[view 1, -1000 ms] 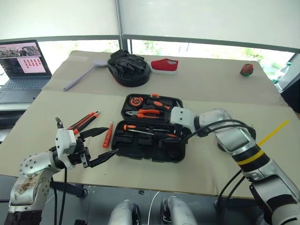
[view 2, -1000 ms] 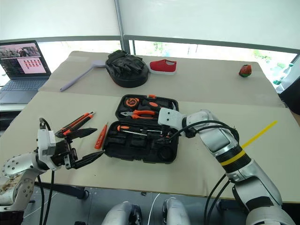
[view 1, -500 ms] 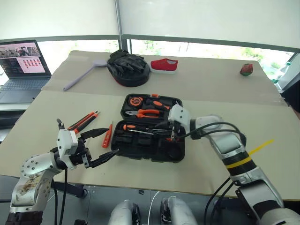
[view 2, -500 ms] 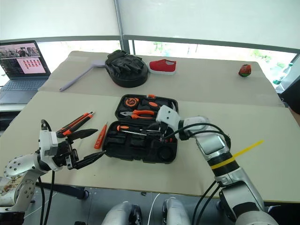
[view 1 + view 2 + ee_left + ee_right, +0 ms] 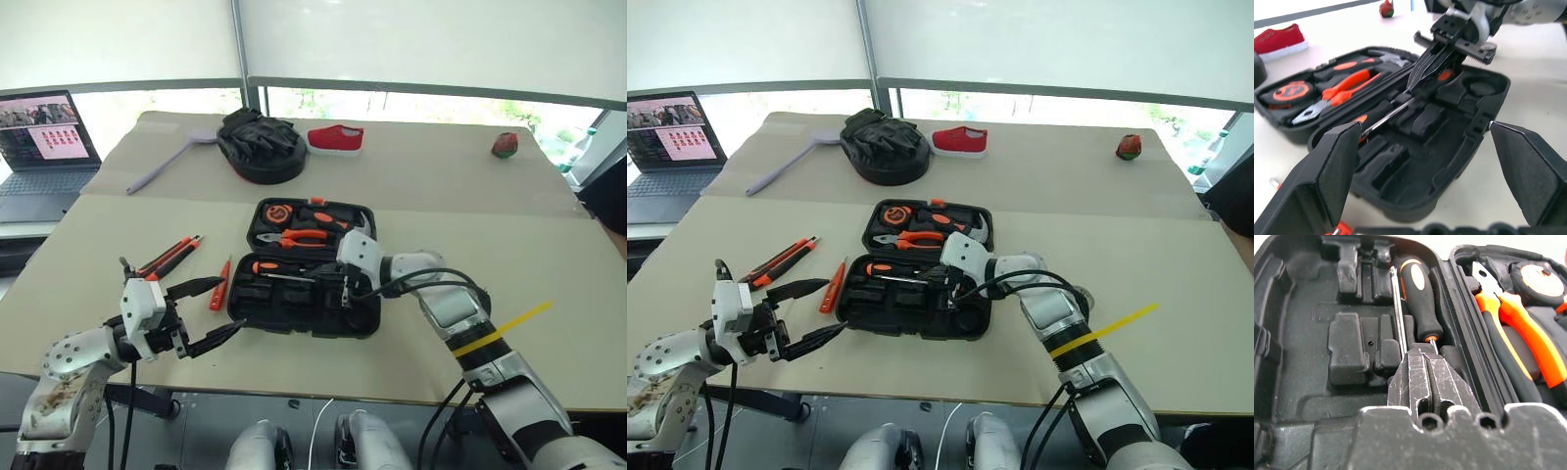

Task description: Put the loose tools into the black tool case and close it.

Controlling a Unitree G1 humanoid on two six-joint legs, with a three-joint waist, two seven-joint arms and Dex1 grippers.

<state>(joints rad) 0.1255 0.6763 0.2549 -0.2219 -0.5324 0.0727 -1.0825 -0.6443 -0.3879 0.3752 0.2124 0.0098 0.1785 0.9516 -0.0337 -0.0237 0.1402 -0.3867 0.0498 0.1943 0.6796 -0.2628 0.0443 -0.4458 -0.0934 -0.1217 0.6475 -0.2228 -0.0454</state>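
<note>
1. Black tool case (image 5: 306,279): I see it lying open at table centre; two screwdrivers sit in its near half, most slots empty
2. Loose tools (image 5: 171,257): I judge several remain on the table, left of the case
3. Right gripper (image 5: 1426,68): fingers pressed together over a screwdriver's shaft; whether it pinches the shaft is hidden
4. Left gripper (image 5: 211,311): spread wide, holding nothing

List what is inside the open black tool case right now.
The flat black plastic tool case holds orange-handled pliers, an orange-and-black tape measure, a hammer and two orange-and-black screwdrivers, plus several empty slots. The shut right hand covers one screwdriver's tip.
</note>
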